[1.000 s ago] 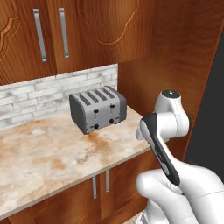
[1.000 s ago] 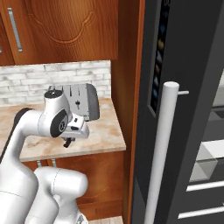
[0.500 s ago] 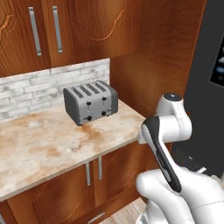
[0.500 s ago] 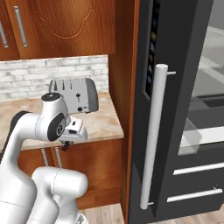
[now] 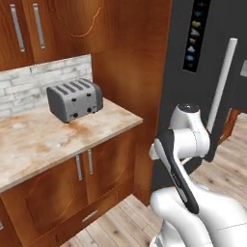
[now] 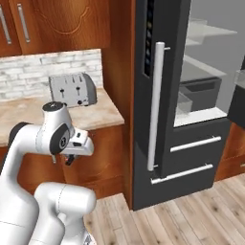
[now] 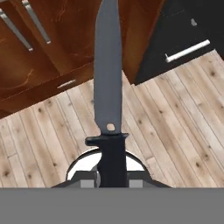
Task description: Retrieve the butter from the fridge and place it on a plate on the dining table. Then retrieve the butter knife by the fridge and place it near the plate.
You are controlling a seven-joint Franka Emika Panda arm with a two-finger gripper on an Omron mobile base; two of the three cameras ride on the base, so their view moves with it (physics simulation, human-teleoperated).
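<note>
My gripper (image 7: 112,181) is clamped tight on the knife (image 7: 108,87) handle, blade pointing away over wood floor (image 7: 175,122). Handle end cut off by frame bottom. Fridge (image 6: 191,95) interior blurry through the open door.

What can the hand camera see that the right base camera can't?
Hand view: the butter knife, its handle clamped in the shut gripper, blade pointing out over the wooden floor.

Right base view: the toaster on the counter, the brick wall behind it, and the fridge's open upper part with shelves and a bin inside.

Both: the dark fridge with its white drawer handles, wooden cabinets and plank floor.
</note>
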